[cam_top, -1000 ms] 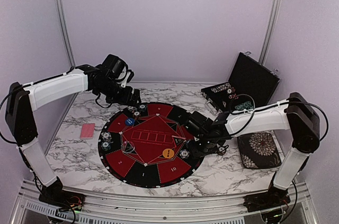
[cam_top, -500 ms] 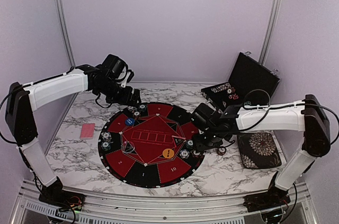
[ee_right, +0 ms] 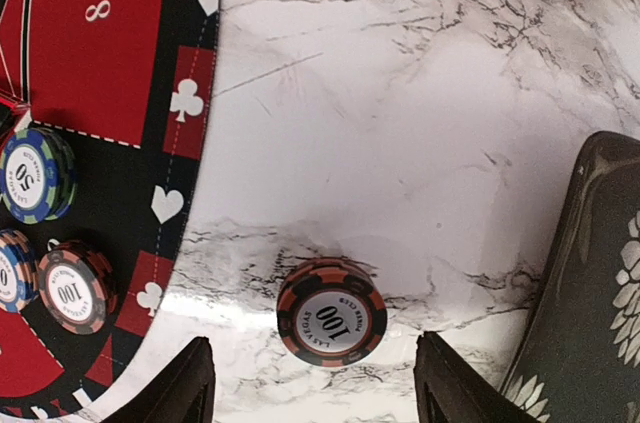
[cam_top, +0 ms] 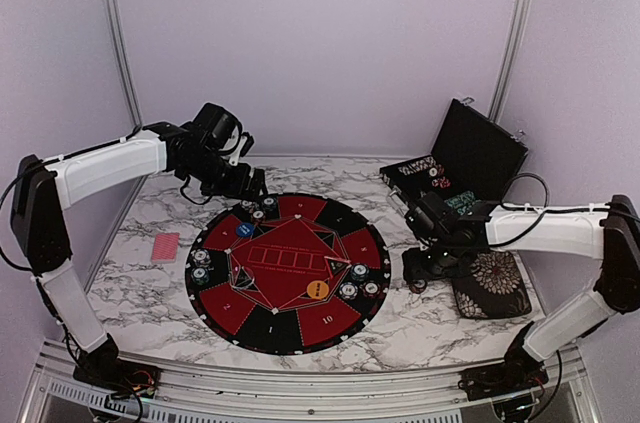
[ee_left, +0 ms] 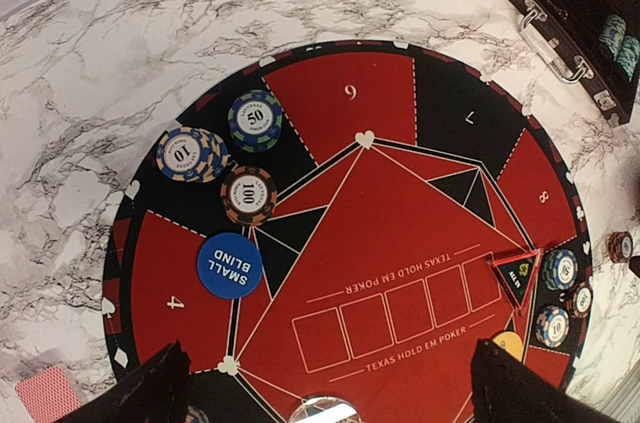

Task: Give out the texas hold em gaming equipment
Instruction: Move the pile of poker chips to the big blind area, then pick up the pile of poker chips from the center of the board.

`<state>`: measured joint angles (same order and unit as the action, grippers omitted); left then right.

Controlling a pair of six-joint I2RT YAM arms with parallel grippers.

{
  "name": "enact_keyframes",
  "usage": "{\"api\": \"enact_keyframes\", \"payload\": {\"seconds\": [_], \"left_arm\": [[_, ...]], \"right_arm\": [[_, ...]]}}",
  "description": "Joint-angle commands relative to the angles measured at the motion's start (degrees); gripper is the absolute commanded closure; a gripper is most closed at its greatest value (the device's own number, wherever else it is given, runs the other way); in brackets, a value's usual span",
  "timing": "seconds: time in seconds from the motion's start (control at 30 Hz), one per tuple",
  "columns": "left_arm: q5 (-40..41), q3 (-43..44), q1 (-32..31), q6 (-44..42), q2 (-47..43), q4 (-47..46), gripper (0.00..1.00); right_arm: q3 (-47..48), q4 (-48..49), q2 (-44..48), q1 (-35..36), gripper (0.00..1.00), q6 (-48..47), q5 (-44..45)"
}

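I have the right fingers (ee_right: pixel 310 378) spread wide and holding nothing, hovering over a lone 100 stack (ee_right: pixel 331 311) on the bare worktop (ee_right: pixel 400 123), between the mat (ee_right: pixel 100 63) on its left and the tray (ee_right: pixel 590 283) on its right. Just inside the mat's right edge sit three stacks: a 50 (ee_right: pixel 35 175), a 100 (ee_right: pixel 75 288) and one I can't read, cut off by the frame. My left fingers (ee_left: pixel 330 383) are also spread and empty, above the mat's far-left sector, where a 10 stack (ee_left: pixel 190 154), 50 stack (ee_left: pixel 254 120) and 100 stack (ee_left: pixel 248 195) cluster with the blue small-blind disc (ee_left: pixel 229 265) nearer. A red-backed card (cam_top: pixel 165 246) lies left of the mat; an orange disc (cam_top: pixel 317 290) lies on it. The case (cam_top: pixel 462 165) stands open at the far right.
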<state>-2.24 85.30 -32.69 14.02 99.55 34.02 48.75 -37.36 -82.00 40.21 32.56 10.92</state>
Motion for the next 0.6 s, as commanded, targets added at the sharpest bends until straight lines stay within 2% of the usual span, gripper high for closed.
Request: {"api": "enact_keyframes", "payload": {"seconds": [0.0, 0.57], "left_arm": [[-0.7, 0.9, -0.3, 0.5, 1.4, -0.6, 0.01], [0.0, 1.4, -0.4, 0.3, 1.5, 0.1, 0.01]], "right_arm": [[-0.9, 2.5, 0.4, -1.7, 0.34, -2.1, -2.3], [-3.1, 5.8, -6.0, -3.4, 0.37, -2.5, -1.5]]}}
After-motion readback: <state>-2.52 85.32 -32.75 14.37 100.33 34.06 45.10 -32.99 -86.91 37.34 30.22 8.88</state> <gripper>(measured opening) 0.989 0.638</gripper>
